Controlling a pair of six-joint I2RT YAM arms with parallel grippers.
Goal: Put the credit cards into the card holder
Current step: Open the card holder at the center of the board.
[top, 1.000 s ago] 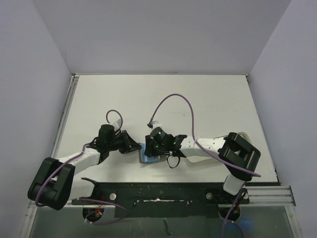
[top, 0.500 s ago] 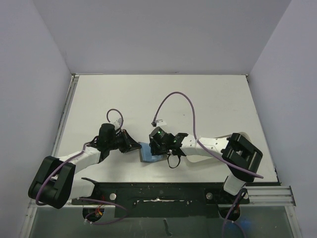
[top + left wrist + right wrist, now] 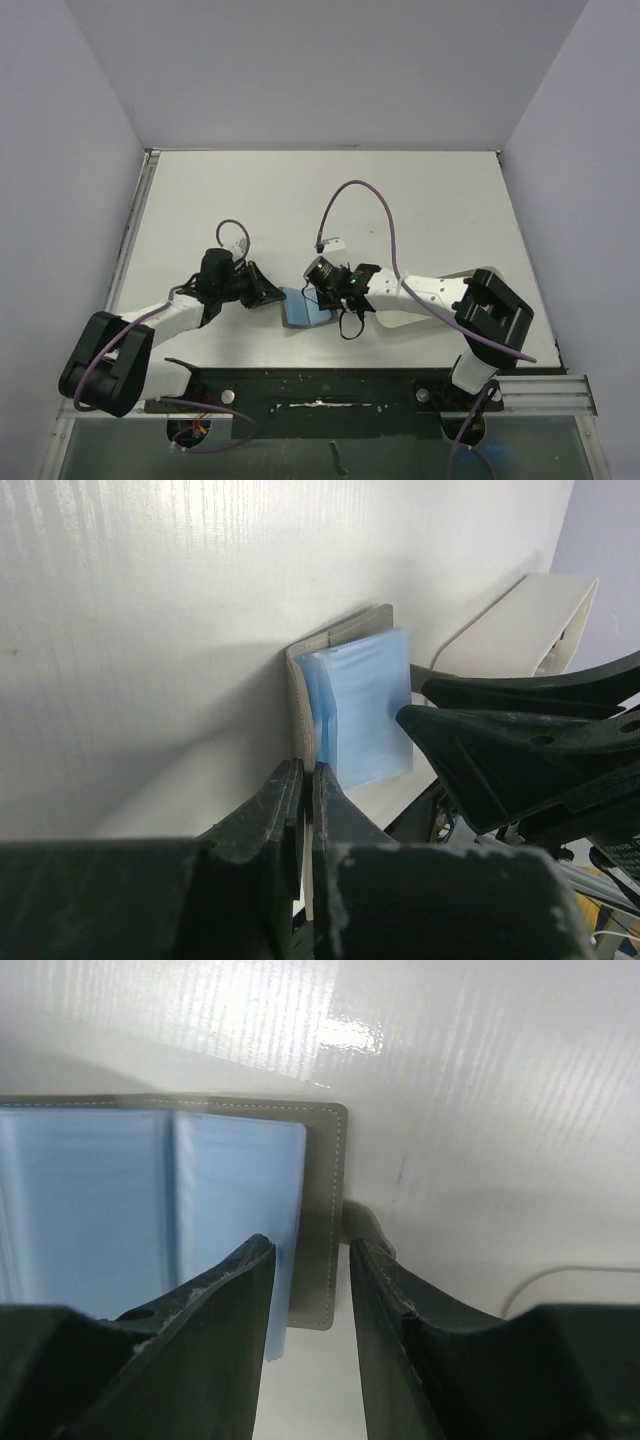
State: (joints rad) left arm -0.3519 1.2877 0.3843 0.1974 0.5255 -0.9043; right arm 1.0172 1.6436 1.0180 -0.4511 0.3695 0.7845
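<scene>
- The card holder [image 3: 306,308] lies open on the desk [image 3: 420,200] between the two arms, near their grippers, with its light blue lining facing up.
- Your left end effector [image 3: 301,778] is clenched. The left wrist view shows the holder's grey-olive edge running into the pinch, so treat it as gripping that flap. Hold it low and steady; lifting would likely fold the holder shut.
- Your right end effector [image 3: 308,1260] is released and holds nothing. Its fingers [image 3: 215,1300] stand apart astride the holder's opposite olive border, one over the blue pocket and the other over bare desk.
- No credit card shows in any view, so I cannot tell you where they lie. Find them before you commit the right arm.
- The step in hand, as I judge it, is pinning the holder open so that a pocket mouth can be reached. Hold one flap only and leave the pockets uncovered.
- When you bring a card, come in low and nearly flat. Aim its leading edge at the pocket slit beside the centre fold, and push along the pocket, not down into it.
- The lining looks thin and slippery. A steep approach may wrinkle it or shove the whole holder against the left grip.
</scene>
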